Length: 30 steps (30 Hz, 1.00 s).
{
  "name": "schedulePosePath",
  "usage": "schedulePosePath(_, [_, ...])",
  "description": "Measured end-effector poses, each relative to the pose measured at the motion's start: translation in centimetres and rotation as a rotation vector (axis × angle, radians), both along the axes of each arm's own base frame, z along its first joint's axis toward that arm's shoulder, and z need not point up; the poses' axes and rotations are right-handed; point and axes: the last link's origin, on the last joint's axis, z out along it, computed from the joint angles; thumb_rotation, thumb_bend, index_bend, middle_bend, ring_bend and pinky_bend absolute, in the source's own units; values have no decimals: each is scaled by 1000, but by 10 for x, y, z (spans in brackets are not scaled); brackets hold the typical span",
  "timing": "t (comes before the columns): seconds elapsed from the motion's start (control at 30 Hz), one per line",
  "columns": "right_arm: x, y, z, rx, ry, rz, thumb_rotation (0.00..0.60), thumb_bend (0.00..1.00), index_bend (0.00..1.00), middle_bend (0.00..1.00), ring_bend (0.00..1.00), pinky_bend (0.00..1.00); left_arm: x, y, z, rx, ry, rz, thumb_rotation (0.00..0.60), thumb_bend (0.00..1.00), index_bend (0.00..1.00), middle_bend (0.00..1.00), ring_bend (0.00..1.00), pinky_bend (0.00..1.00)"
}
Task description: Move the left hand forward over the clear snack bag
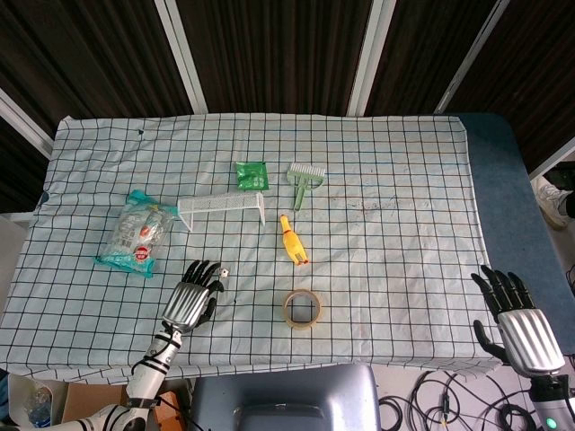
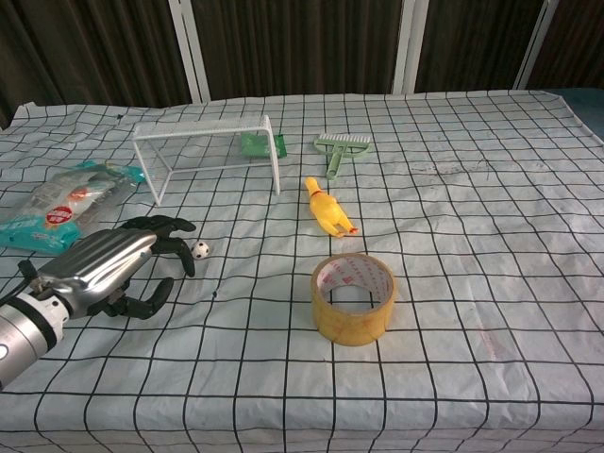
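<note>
Head view shows my left hand (image 1: 191, 301), fingers apart and empty, near the crinkled clear plastic snack bag (image 1: 137, 233) lying far-left of it; I should advance leftward, staying high.

Left hand (image 2: 109, 269): ribbed silver metal back, glossy; black plastic fingers (image 2: 170, 247). Just ahead of it, snack bag (image 2: 66, 203): clear crinkled plastic film, shiny. Tablecloth (image 2: 472, 236) under it: matt checked cloth, wrinkled. To its right, tape (image 2: 353, 297): glossy yellowish roll. Beyond, chicken (image 2: 327, 208) looks like smooth rubber; goal (image 2: 209, 151) of white wire mesh.
</note>
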Motion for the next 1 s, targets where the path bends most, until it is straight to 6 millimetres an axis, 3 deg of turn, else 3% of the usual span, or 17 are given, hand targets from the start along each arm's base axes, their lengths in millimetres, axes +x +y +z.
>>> schedulePosePath(0.4, [-1,0,7,-22,-12,-4,600,434,0,0,0,0,-2,12,-6,9,38,9,600,611,401,91,0,1])
schedulePosePath(0.73, [-2,1,16,-56,-43,-10,600,434,0,0,0,0,7,57,-1,118,131,-31,600,602,4,50,0,0])
schedulePosePath(0.9, [-1,6,25,-79,-69,8,600,433,0,0,0,0,16,90,31,325,201,-31,600,602,0,84,5,9])
schedulePosePath(1.0, [-1,9,25,-69,-67,15,600,434,0,0,0,0,26,87,59,451,152,-64,600,568,0,108,21,30])
